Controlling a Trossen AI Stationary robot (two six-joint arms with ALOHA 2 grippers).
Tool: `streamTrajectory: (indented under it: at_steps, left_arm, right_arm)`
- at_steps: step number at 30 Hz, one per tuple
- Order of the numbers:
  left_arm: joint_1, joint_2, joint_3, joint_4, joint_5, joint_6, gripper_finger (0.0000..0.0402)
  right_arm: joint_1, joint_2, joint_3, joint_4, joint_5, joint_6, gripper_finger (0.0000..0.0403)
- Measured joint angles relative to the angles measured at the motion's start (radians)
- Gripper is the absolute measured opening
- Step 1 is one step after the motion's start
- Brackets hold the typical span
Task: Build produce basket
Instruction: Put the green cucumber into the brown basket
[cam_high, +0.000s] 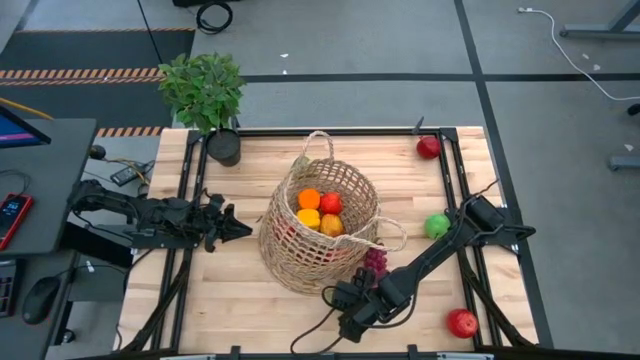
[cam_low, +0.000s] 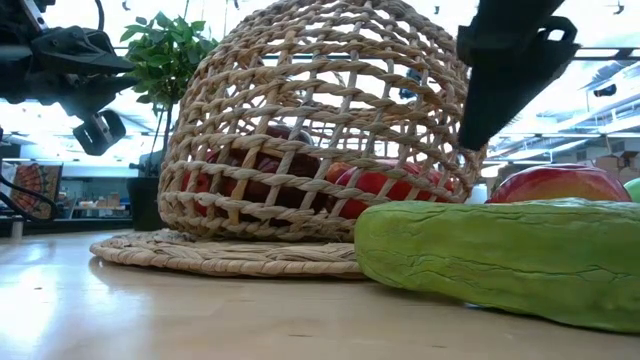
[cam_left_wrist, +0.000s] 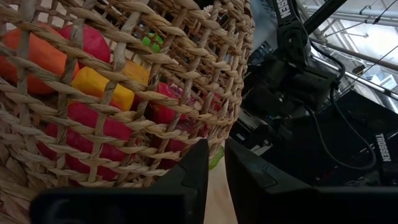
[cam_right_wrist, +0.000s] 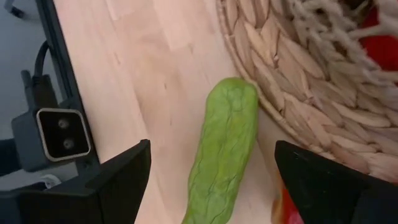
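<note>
Green cucumber lies between right fingers, spread wide.

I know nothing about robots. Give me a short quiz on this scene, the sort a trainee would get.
1. True or false: the long green toy cucumber lies inside the large round tan wicker basket.
2. How many apples lie loose on the light wooden table, outside the basket?
3. The right end effector is:
A. open, with a finger on either side of the cucumber
B. shut on a bunch of grapes
C. reaching down into the basket

Key
1. False: it lies on the table beside the basket's base.
2. Four: three red toy apples and one green toy apple.
3. A
</note>
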Motion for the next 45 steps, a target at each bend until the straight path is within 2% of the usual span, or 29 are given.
streamTrajectory:
  at_steps: [15, 22, 28, 33, 35, 38, 45]
  left_arm:
    - [0.000, 0.000, 0.000, 0.000, 0.000, 0.000, 0.0061]
    - [0.000, 0.000, 0.000, 0.000, 0.000, 0.000, 0.0061]
    - [0.000, 0.000, 0.000, 0.000, 0.000, 0.000, 0.0058]
    - [0.000, 0.000, 0.000, 0.000, 0.000, 0.000, 0.0063]
    - [0.000, 0.000, 0.000, 0.000, 0.000, 0.000, 0.0063]
    - [0.000, 0.000, 0.000, 0.000, 0.000, 0.000, 0.0060]
    - [0.000, 0.000, 0.000, 0.000, 0.000, 0.000, 0.0060]
  right_arm:
    - [0.040, 0.000, 0.000, -0.001, 0.021, 0.016, 0.0346]
    - [0.071, 0.000, 0.000, -0.001, 0.165, 0.125, 0.0346]
    - [0.081, 0.000, 0.000, 0.003, 0.231, 0.146, 0.0346]
    - [0.158, 0.000, 0.000, 0.069, 0.499, 0.070, 0.0346]
    - [0.179, 0.000, -0.006, 0.070, 0.549, 0.070, 0.0346]
    - [0.191, 0.000, -0.053, 0.111, 0.561, 0.077, 0.0346]
    - [0.202, 0.000, -0.221, 0.396, 0.521, 0.045, 0.0348]
